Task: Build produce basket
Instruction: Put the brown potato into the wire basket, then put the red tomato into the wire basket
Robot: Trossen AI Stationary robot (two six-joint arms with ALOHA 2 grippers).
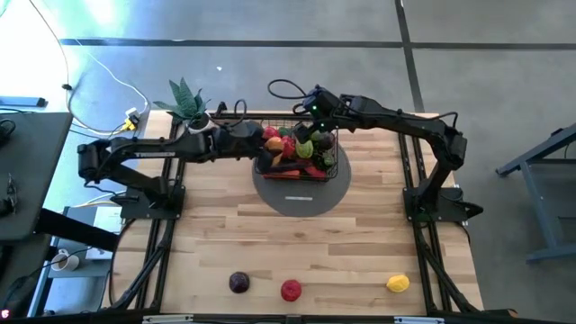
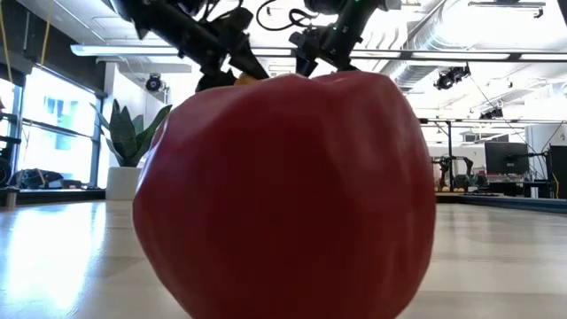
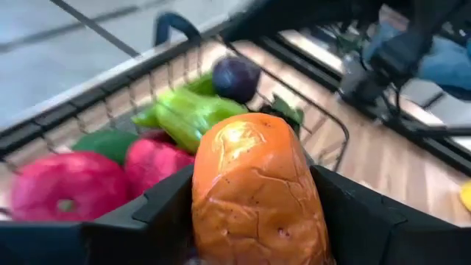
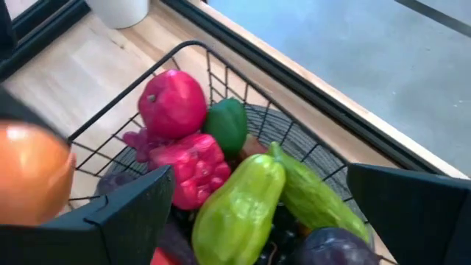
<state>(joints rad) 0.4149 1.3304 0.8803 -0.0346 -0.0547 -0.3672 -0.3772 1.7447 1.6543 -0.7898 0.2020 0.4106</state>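
Black wire-grid basket (image 1: 298, 153) standing on a flat grey round disc (image 1: 300, 191) at the far middle of the wooden table (image 1: 297, 243), already well filled: a round red fruit (image 4: 172, 103), a pink-red pepper (image 4: 193, 168), a dark green pepper (image 4: 227, 125), a long light green pepper (image 4: 235, 210) and a dark purple fruit (image 3: 235, 77). Left gripper (image 3: 254, 221) over the basket's left edge, pinching a lumpy orange vegetable (image 3: 254, 188) between both fingers, probably held there for a drop among the others. Right gripper (image 4: 257, 213) above the right half of the basket, fingers spread wide and holding nothing. Near the front edge, not yet collected: a dark purple piece (image 1: 238, 283), a red apple-like piece (image 1: 291, 290) and a yellow piece (image 1: 398, 284), well apart from the basket.
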